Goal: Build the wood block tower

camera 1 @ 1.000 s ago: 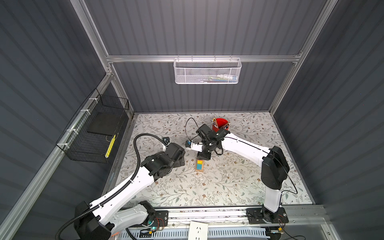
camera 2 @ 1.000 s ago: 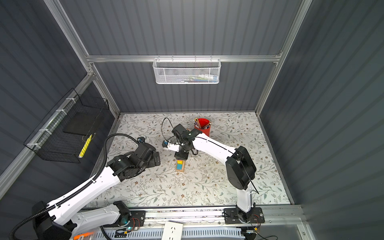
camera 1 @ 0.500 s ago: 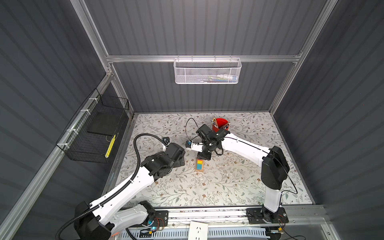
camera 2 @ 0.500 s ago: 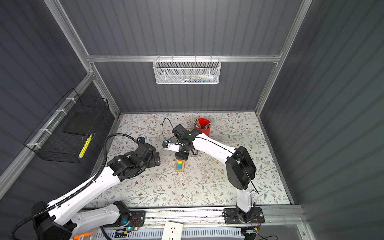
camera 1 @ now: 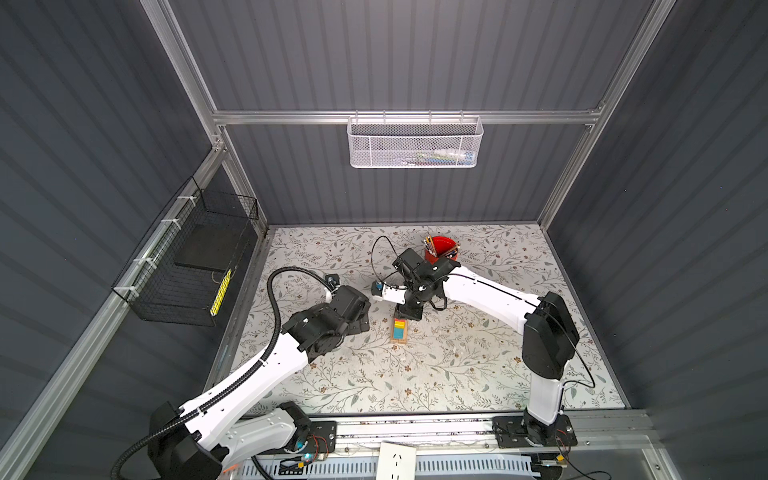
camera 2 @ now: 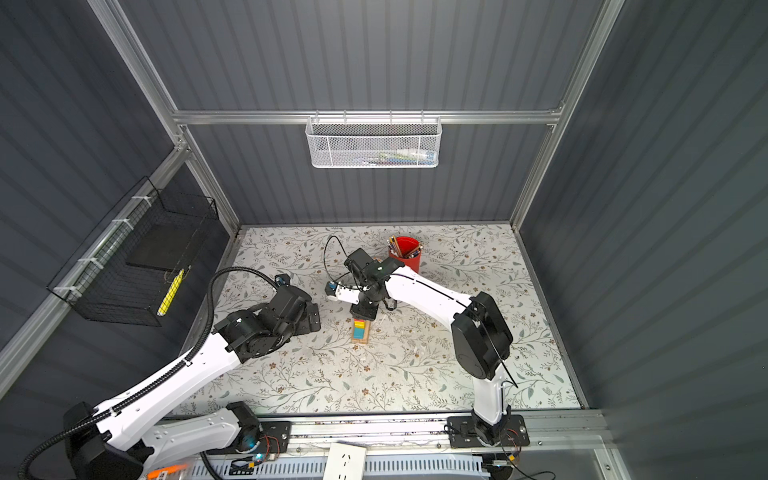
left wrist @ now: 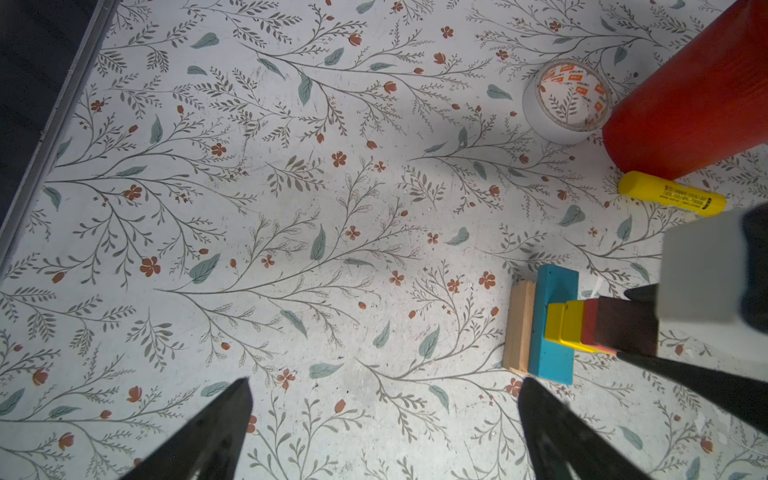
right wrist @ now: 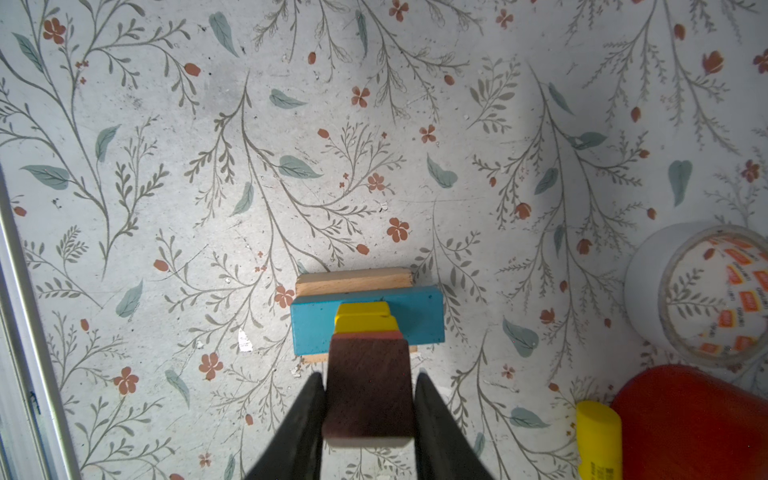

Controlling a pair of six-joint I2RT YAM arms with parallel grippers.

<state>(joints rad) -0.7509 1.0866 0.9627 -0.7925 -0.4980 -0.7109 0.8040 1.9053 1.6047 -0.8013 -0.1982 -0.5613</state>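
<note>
The wood block tower (camera 1: 400, 330) (camera 2: 360, 330) stands mid-table. In the right wrist view I see tan bars (right wrist: 353, 280) at the base, then a teal bar (right wrist: 316, 328), yellow cubes (right wrist: 363, 318), a red cube edge (right wrist: 365, 334) and the dark brown roof-shaped piece (right wrist: 368, 395) on top. My right gripper (right wrist: 369, 376) (camera 1: 409, 311) hangs over the tower, its fingers pressed against both sides of the brown piece. My left gripper (left wrist: 384, 382) (camera 1: 361, 322) is open and empty above the bare mat just left of the tower (left wrist: 557, 328).
A red cup of pencils (camera 1: 440, 249) (right wrist: 685, 424) stands behind the tower, with a tape roll (left wrist: 536, 116) (right wrist: 648, 291) and a yellow tube (left wrist: 671, 194) (right wrist: 598, 440) beside it. A white mesh basket (camera 1: 415, 143) hangs on the back wall, a black wire basket (camera 1: 187, 266) on the left wall.
</note>
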